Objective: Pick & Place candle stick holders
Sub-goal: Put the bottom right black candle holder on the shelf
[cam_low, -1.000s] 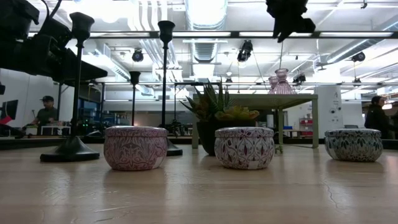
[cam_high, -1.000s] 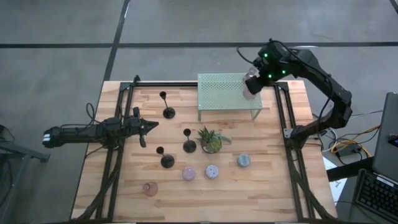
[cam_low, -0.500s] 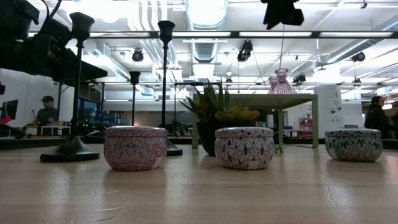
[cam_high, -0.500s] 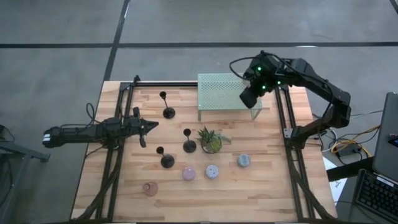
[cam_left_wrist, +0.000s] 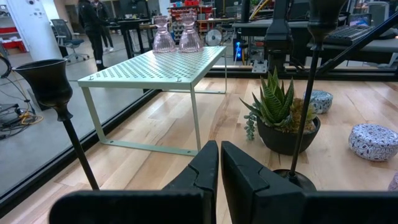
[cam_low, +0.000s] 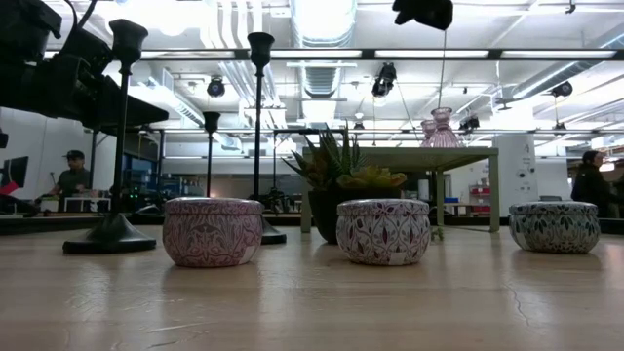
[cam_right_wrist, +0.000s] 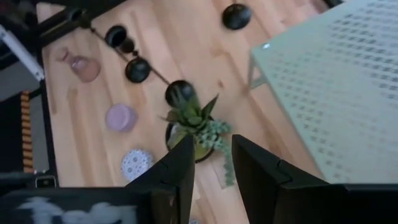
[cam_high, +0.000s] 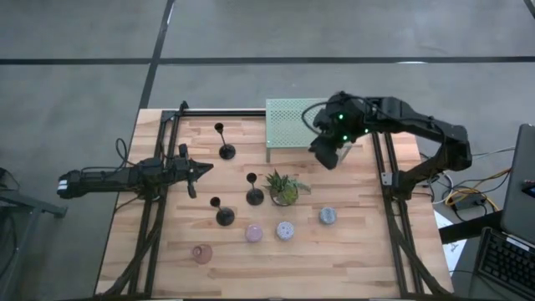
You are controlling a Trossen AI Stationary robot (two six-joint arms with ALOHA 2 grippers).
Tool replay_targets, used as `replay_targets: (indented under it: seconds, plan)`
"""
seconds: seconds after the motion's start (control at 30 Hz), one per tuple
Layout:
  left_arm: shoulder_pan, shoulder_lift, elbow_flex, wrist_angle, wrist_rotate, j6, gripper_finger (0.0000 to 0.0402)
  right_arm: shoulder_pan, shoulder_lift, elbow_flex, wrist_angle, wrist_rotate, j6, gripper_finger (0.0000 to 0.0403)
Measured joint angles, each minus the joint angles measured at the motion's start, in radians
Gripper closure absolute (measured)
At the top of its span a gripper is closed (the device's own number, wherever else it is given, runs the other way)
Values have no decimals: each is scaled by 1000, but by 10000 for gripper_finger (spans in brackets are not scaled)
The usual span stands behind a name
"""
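Observation:
Three slim black candle stick holders [cam_high: 226,150] [cam_high: 254,196] [cam_high: 224,216] stand on their round bases on the wooden table. Near the front stand small round pink [cam_high: 253,233], lilac [cam_high: 285,230] and blue [cam_high: 328,216] holders. Two pink glass holders [cam_left_wrist: 163,34] [cam_left_wrist: 189,34] stand on the pale green rack [cam_high: 292,121]. My right gripper [cam_right_wrist: 212,165] hangs open and holds nothing, high over the rack's near right part [cam_high: 324,155], looking down at the plant [cam_right_wrist: 196,130]. My left gripper [cam_left_wrist: 219,168] rests shut at the table's left [cam_high: 205,167].
A spiky green plant [cam_high: 284,188] in a dark pot stands mid-table beside one candlestick. A pink glass piece [cam_high: 201,252] sits at the near left. Black frame rails [cam_high: 150,217] run along both table sides. People show in the room behind [cam_low: 592,185].
My right gripper has swung from above the rack's far right corner toward the table's near edge and a little to the left, rolling as it went and staying high. The pink glass holders have stayed where they were on the rack.

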Motion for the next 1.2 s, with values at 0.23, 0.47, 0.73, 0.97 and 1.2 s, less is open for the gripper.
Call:
replay_targets:
  seconds: [0.23,0.47,0.73,0.97,1.2]
  plan:
    - [0,0,0,0,0,0,378,63,1,-88,53,4,11,294]
    - [0,0,0,0,0,0,378,147,-4,-220,272,94,-17,304]
    - [0,0,0,0,0,0,378,217,-5,-443,665,101,-79,304]
    - [0,0,0,0,0,0,378,236,-5,-644,964,102,-66,294]
    - [0,0,0,0,0,0,378,265,-5,-780,1176,101,-47,289]
